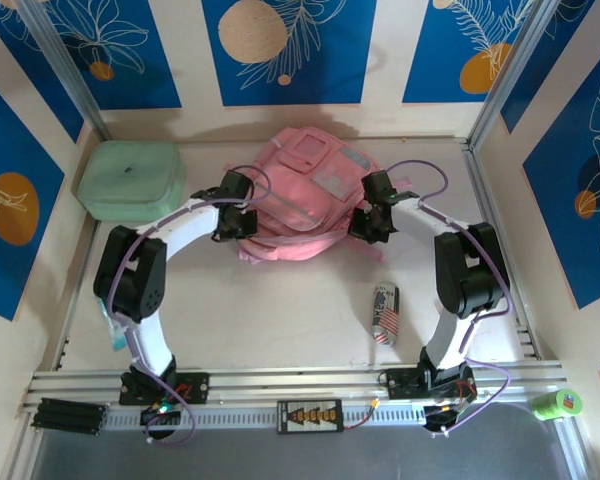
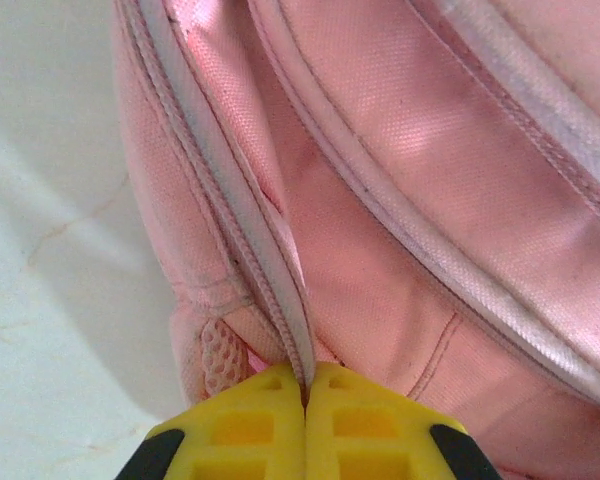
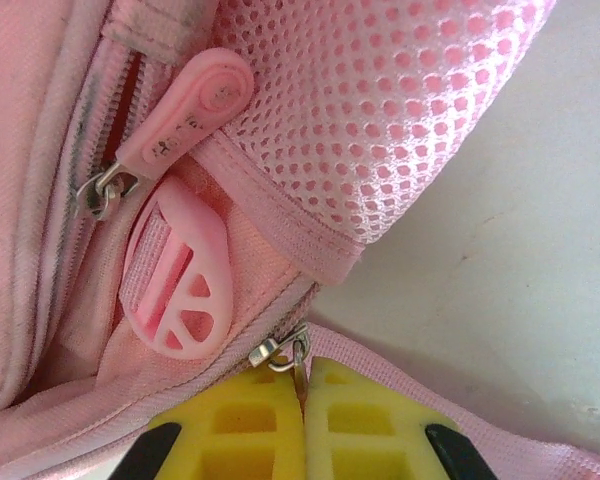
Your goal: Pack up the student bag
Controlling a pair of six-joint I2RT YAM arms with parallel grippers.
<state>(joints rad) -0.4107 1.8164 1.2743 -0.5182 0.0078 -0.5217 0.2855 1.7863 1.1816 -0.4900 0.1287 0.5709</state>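
Observation:
The pink student bag [image 1: 305, 195] lies at the back middle of the table, front pockets up. My left gripper [image 1: 232, 222] is at its left edge, and in the left wrist view the yellow jaws are shut on the pale zipper band [image 2: 280, 290] of the bag [image 2: 430, 200]. At the bag's right edge my right gripper [image 1: 365, 225] is shut on a metal zipper pull [image 3: 298, 362] beside the bag's mesh side pocket [image 3: 400, 90]. A pink rubber zipper tab [image 3: 185, 105] and a pink strap buckle [image 3: 180, 285] lie just above those jaws.
A mint green rounded case [image 1: 132, 178] sits at the back left. A small can with a flag print [image 1: 385, 314] lies at front right of the bag. A green tape roll [image 1: 557, 404] rests off the table's right front corner. Blue-patterned walls enclose three sides.

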